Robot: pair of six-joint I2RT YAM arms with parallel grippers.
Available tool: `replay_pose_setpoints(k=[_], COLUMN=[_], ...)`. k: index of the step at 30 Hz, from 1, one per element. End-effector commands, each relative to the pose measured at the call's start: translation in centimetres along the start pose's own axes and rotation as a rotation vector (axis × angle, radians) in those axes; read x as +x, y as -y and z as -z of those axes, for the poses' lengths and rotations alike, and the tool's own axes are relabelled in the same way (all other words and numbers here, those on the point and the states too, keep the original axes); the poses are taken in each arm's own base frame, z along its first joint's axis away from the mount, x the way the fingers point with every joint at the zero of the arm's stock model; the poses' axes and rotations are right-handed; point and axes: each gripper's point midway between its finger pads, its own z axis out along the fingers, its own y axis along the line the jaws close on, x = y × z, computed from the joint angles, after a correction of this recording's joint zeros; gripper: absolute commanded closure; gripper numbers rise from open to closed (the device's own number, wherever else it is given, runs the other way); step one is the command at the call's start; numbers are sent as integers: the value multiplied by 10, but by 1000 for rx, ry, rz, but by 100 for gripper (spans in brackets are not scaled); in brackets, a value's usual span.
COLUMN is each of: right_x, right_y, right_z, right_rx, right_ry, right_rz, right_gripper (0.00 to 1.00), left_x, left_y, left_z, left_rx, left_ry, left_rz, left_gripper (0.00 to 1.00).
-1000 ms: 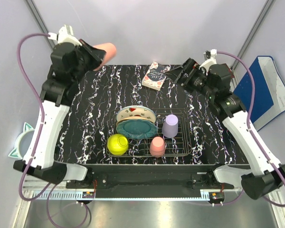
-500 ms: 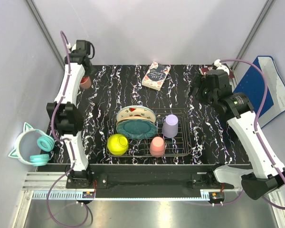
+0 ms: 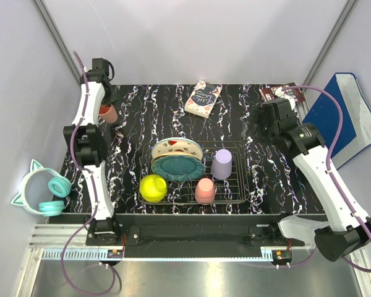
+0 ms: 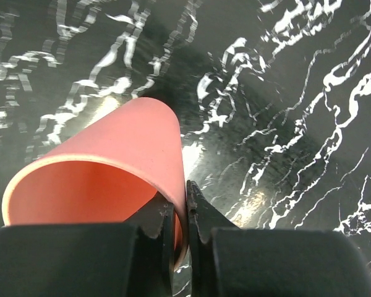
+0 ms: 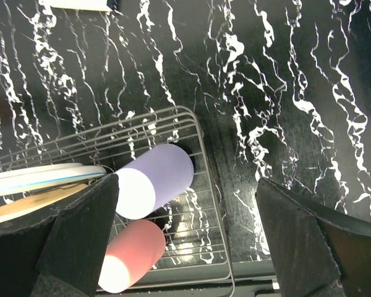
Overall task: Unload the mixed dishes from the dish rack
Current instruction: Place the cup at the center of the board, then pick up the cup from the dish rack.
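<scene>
Your left gripper (image 4: 180,211) is clamped on the wall of a pink cup (image 4: 105,164) at the table's (image 3: 142,124) far-left corner, well away from the rack (image 3: 235,197). Your right gripper (image 5: 187,181) hangs wide open above the rack's right end, over the upside-down lilac cup (image 5: 153,179).

I see bright, even light from above. The glossy black table (image 4: 309,124) throws back glare patches beside the pink cup (image 4: 123,142), which casts a soft shadow. The top view is sharp.
</scene>
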Motion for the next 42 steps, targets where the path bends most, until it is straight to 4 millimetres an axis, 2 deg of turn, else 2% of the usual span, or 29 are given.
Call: replay_pose_setpoints(k=[1,8,11,13,14,15,17,18,20,21,23,24,25,27,28,29,30,31,32,33,34,35,36,37,38,39,40,42], right_x=[6,17,18,18,18,18,19,18,18,17,17,17,16,15,5,14,18,30,36,43,51,56,58,60,60,62,63,68], right_y=[6,11,11,10,9,9,8,8,8,7,8,8,10,9,-5,-6,-12,-19,-23,-24,-25,-28,-30,-32,-34,-36,-39,-46], right_z=[3,-1,-2,-3,-3,-4,-5,-5,-5,-5,-6,-6,-7,-7,-8,-8,-9,-10,-17,-20,-24,-24,-23,-26,-22,-22,-21,-20], right_rx=[10,19,19,17,13,9,7,5,6,4,5,6,13,-13,-88,-128,-165,-204,-201,-202,-204,-220,-234,-246,-264,-273,-286,-303], right_ry=[4,-16,-19,-19,-20,-21,-22,-22,-21,-18,-16,-14,-5,25,79,77,60,-8,-59,-95,-118,-120,-110,-97,-85,-86,-89,-101], right_rz=[-23,-23,-24,-23,-22,-24,-17,-17,-10,-7,0,2,8,19,5,10,39,58,73,97,108,126,136,141,146,159,167,195], right_gripper=[0,0,0,0,0,0,0,0,0,0,0,0,0,0,0,0,0,0,0,0,0,0,0,0,0,0,0,0], left_x=[-2,5,-2,-13,-22,-27,-36,-45,-53,-61,-64,-65,-65,-51,-39,-31,-7,14,24,51,73,94,108,127,141,148,162,171], left_y=[15,15,15,16,16,18,21,22,25,26,26,29,31,43,51,60,83,84,94,111,104,117,118,115,115,111,106,97], left_z=[-17,-32,-23,-11,3,11,30,49,71,94,114,135,149,170,195,207,228,242,259,276,285,298,303,298,315,318,312,331], left_rx=[50,37,39,45,58,69,97,121,152,175,197,222,240,270,303,322,369,381,421,459,479,543,569,570,615,620,612,661], left_ry=[-3,-25,0,35,62,80,109,140,173,210,235,256,269,271,287,300,309,314,350,359,351,342,323,295,291,294,277,297], left_rz=[10,8,12,19,26,32,46,60,69,76,85,86,85,60,34,20,-39,-73,-88,-140,-154,-163,-171,-193,-199,-202,-222,-213], left_gripper=[89,90,90,83,77,65,55,44,36,28,20,17,8,4,3,2,1,1,1,1,1,1,1,1,1,1,1,1])
